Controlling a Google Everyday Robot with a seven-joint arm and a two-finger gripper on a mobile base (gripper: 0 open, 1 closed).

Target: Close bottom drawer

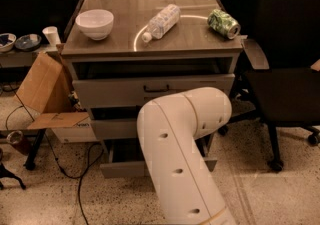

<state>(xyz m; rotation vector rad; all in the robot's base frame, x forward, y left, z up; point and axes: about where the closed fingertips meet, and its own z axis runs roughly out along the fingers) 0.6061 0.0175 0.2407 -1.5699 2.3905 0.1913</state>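
The bottom drawer (pixel 122 170) is the lowest of three grey drawers in the cabinet and stands pulled out, with its front low near the floor. My white arm (pixel 182 134) reaches down in front of it and covers the drawer's middle and its handle. My gripper is hidden behind the arm, somewhere low in front of the cabinet. The middle drawer (pixel 111 129) and the top drawer (pixel 150 90) also stand a little out.
On the cabinet top (pixel 125 44) are a white bowl (pixel 94 23), a lying plastic bottle (pixel 161 21) and a green can (pixel 223 23). A black office chair (pixel 290 64) stands close on the right. A cardboard box (pixel 42 94) and cables (pixel 82 174) are on the left.
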